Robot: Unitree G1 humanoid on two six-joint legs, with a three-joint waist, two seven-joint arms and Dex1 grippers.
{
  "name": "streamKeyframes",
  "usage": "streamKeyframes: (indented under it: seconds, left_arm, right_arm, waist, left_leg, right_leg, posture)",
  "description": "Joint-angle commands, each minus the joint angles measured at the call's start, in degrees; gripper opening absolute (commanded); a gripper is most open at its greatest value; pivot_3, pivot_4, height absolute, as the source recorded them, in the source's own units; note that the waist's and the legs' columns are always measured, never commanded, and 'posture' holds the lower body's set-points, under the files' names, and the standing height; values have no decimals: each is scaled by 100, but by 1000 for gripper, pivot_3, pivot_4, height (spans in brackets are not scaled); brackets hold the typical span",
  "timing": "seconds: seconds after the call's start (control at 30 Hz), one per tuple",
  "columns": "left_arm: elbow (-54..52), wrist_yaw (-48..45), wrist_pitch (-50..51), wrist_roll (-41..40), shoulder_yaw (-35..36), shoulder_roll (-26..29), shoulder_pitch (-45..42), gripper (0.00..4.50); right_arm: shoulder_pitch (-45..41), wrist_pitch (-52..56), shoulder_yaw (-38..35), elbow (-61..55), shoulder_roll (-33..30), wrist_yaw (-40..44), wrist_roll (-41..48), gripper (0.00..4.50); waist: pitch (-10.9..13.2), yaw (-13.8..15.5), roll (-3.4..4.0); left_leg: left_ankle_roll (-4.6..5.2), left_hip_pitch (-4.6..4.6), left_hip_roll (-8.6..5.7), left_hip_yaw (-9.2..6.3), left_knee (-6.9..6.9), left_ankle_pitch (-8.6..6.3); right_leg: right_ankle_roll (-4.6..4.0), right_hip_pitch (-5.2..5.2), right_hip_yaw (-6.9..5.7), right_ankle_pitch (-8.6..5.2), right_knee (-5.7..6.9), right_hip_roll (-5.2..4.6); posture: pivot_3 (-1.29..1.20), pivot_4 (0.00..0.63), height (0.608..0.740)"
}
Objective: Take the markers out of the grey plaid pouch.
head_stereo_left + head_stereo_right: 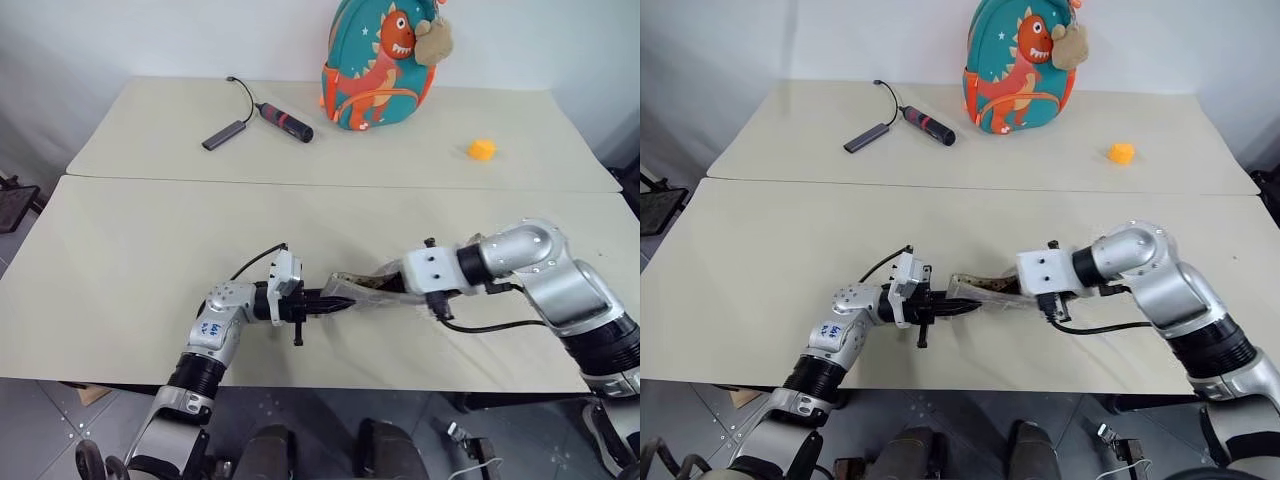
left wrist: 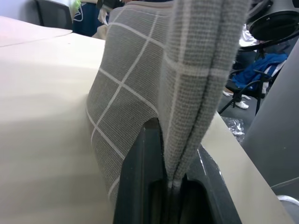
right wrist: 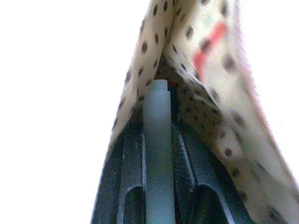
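L gripper (image 1: 335, 305) is clamping the edge of the grey plaid pouch (image 2: 140, 88) w/ both fingers pinched tight on the fabric; left wrist view shows the folded cloth squeezed between them. Pouch is hanging just over the near table (image 1: 130, 290), stretched between the two arms at front centre. R gripper (image 3: 159, 154) is reaching into the pouch's open mouth, surrounded by the dotted beige lining (image 3: 205, 60), and its fingers are closing on a pale slim marker (image 3: 158, 140) – grasping it, tip pointing deeper into the pouch. A bit of red shows beside that tip, prob. a second marker, can't confirm.

Risks from here, judging by the setup:
- Marker is sitting lengthwise along the fingers, so grip is prob. weak; a quick pull could let it slide back in.
- Lining is crowding the R fingers; if cloth is getting pinched along w/ the marker, pulling would drag the whole pouch and could tear it out of the L pinch.
- L is holding only an edge; any twist could sag the mouth shut on the R gripper.
- Pulling at an angle could snag the marker on the opening's rim.

Teal dinosaur backpack (image 1: 375, 65) on the far table, well apart, no issue.
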Motion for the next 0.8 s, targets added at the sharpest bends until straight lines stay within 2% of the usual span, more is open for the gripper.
streamKeyframes:
  seconds: [0.03, 0.37, 0.6, 0.8]
  left_arm:
    - [-162, 20, 41, -54, 59, 34, 90, 0]
    - [-291, 87, 86, -73, 57, 74, 171, 0]
    - [-359, 105, 118, -101, 61, 98, 221, 0]
    - [-464, 75, 291, -192, 88, 116, 284, 0]
  right_arm:
    - [39, -643, -505, 409, -165, 271, 404, 396]
    - [515, -540, -1196, 753, -62, 532, 1663, 396]
    - [543, 459, -1655, 550, 31, 347, 2452, 396]
    - [620, 1623, -1965, -429, 2, 273, 3390, 396]
  waist:
    - [0, -1, 0]
    - [1, 27, -1]
    - [2, 23, 0]
    - [3, 35, 2]
  left_leg:
    - [0, 0, 0, 0, 0, 0]
    - [0, -4, 1, -3, -1, 0]
    - [0, -3, 4, -11, -1, 0]
    - [0, -4, 4, -41, -3, 0]
  right_leg:
    - [0, 0, 0, 0, 0, 0]
    - [0, 0, -4, 0, -4, 0]
    - [0, 0, -5, 0, -5, 0]
    - [0, -2, -3, 0, -5, 0]
  posture:
    - [0, 150, 740]
    - [0, 150, 740]
    - [0, 150, 740]
    - [0, 150, 740]
